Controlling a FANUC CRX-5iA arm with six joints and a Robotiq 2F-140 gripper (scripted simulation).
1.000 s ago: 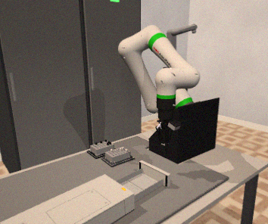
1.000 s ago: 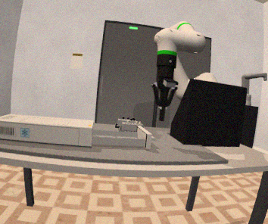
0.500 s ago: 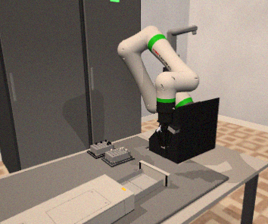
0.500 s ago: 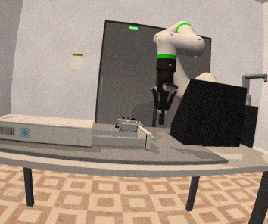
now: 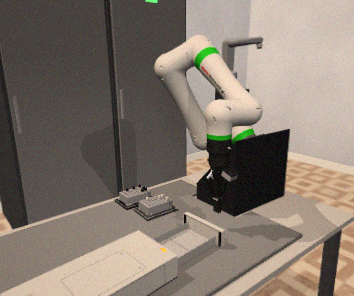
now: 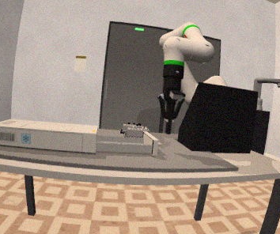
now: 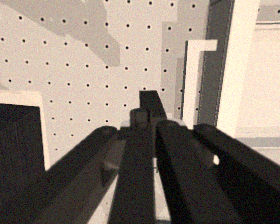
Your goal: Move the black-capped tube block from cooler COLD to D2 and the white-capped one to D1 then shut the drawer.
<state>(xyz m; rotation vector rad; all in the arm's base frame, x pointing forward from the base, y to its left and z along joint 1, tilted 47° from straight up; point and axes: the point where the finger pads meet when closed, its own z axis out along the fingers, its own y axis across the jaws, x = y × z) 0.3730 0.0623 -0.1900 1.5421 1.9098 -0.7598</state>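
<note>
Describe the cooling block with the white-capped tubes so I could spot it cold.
Find the long pale cooler with its drawer pulled out. Past the drawer, two small gray blocks stand side by side. Yours is the nearer one, its caps white; its neighbour's are black.

The table carries a grey mat, spread under the fingers. Beside them stands a big black box; on the mat, well apart from them, lies a pale cooler, its open drawer reaching their way.
</note>
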